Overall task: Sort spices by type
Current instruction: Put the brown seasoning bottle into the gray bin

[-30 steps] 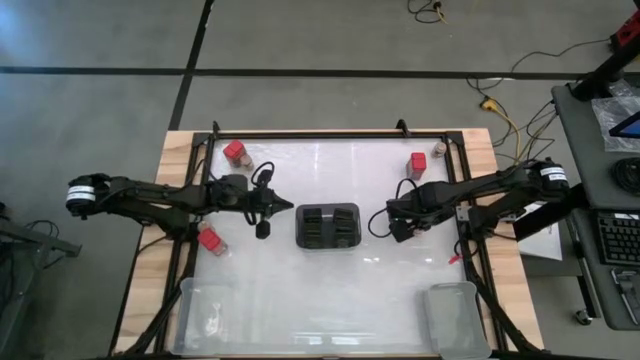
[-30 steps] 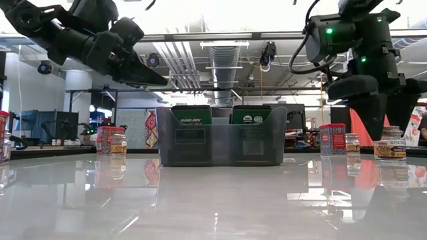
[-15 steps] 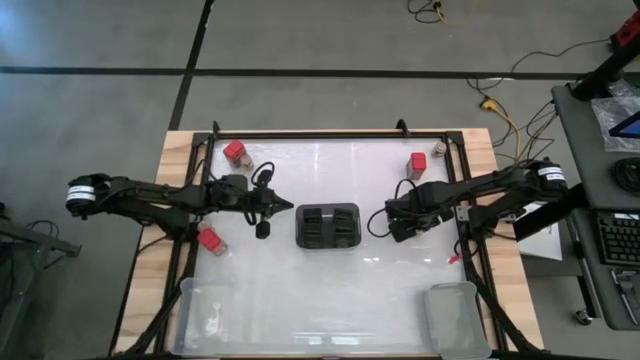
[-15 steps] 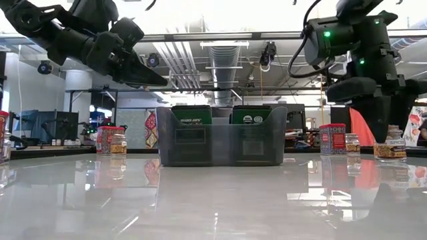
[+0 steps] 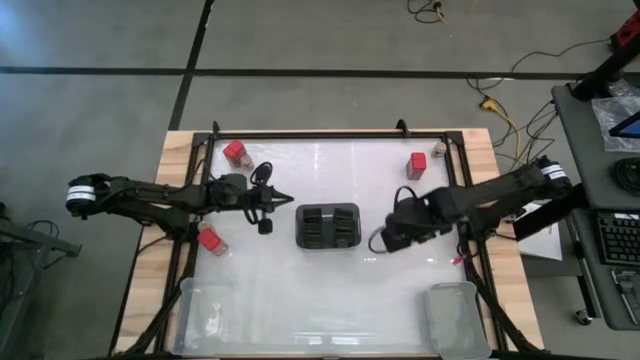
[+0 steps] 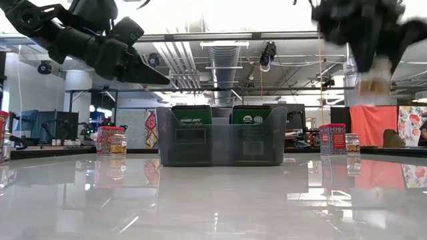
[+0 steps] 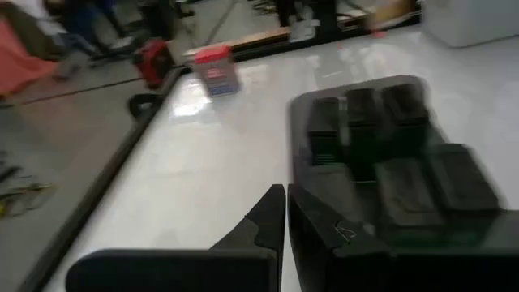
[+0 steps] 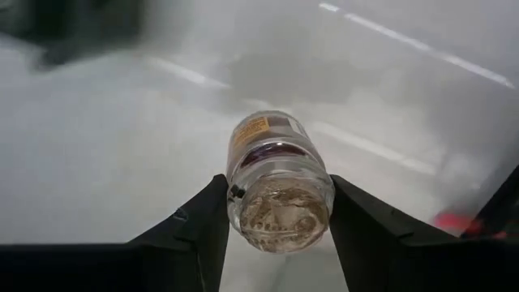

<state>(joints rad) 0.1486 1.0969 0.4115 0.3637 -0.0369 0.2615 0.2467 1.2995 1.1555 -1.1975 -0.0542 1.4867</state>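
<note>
My right gripper is shut on a small round jar of brownish spice, near the dark slotted holder on its right side. In the low view the jar shows blurred below that gripper. My left gripper hovers shut just left of the holder, above the table. Red boxy spice containers stand at the far left, the left and the far right, the last near another small jar. My right gripper pinches the jar by its round side wall, one finger on each side. In the low view the fingers come from above and the jar hangs below them, lifted clear of the table.
Two clear plastic bins sit at the near edge, one left and one right. The holder lies close ahead of my left fingers. A dark frame runs along the far edge. Bare tabletop lies between the bins.
My right gripper has risen with the jar, which stood on the table a second ago and now hangs clear. It has moved toward the near edge and a little toward the holder. My left gripper has shifted slightly toward the far edge.
</note>
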